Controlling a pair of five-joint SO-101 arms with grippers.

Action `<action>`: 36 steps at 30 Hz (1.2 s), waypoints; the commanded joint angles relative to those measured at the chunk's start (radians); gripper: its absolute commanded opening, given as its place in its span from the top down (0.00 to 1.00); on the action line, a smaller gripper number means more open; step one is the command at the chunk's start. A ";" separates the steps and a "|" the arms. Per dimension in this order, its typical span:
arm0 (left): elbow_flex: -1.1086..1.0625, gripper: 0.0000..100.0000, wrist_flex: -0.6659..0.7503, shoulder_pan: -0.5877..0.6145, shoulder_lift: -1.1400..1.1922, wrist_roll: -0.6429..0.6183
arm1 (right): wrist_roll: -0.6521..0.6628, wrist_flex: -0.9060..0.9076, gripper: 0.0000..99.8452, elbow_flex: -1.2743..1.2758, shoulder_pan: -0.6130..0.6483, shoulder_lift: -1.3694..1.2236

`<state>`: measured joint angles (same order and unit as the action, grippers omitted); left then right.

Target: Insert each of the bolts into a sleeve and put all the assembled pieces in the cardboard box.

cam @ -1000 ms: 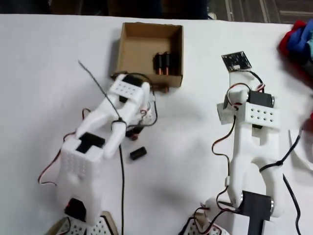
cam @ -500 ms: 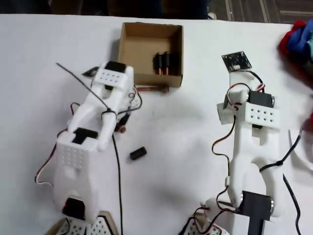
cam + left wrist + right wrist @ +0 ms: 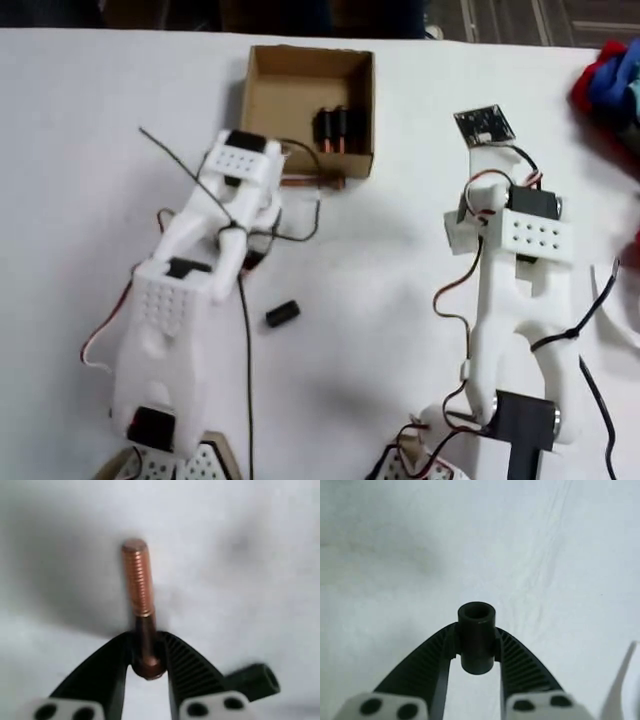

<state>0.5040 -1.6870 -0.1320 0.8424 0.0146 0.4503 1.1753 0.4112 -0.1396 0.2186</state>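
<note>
An open brown cardboard box [image 3: 285,95] stands at the far side of the white table [image 3: 90,90]; inside it, against the wall on the right arm's side, two black sleeves with copper-coloured bolts in them [image 3: 333,128] lie side by side; just outside the box's near wall a loose copper-coloured bolt [image 3: 312,182] lies flat on the table.

The left end effector [image 3: 146,637] is clamped on a copper threaded bolt [image 3: 136,580] near its head; the threaded shank sticks out past the fingertips, above the table; a loose black sleeve [image 3: 283,313] lies on the table near the left arm, apart from the box, and appears beside the fingers in the left wrist view.

The right end effector [image 3: 476,632] is clamped on a short black cylindrical sleeve [image 3: 477,647]; the sleeve's open bore faces away from the wrist, above bare table.
</note>
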 commanded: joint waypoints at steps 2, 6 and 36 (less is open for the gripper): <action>0.124 0.97 -0.066 -0.003 0.005 0.207 | -0.006 -0.007 0.98 -0.005 -0.004 0.041; 0.128 0.97 -0.087 0.003 0.005 0.442 | -0.006 -0.007 0.98 -0.005 -0.004 0.041; 0.335 0.82 -0.094 0.063 -0.041 0.767 | -0.006 -0.012 0.98 -0.005 -0.002 0.039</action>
<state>0.7925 -1.7622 -0.0660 0.8577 0.9735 0.4503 1.1753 0.4112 -0.1396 0.2186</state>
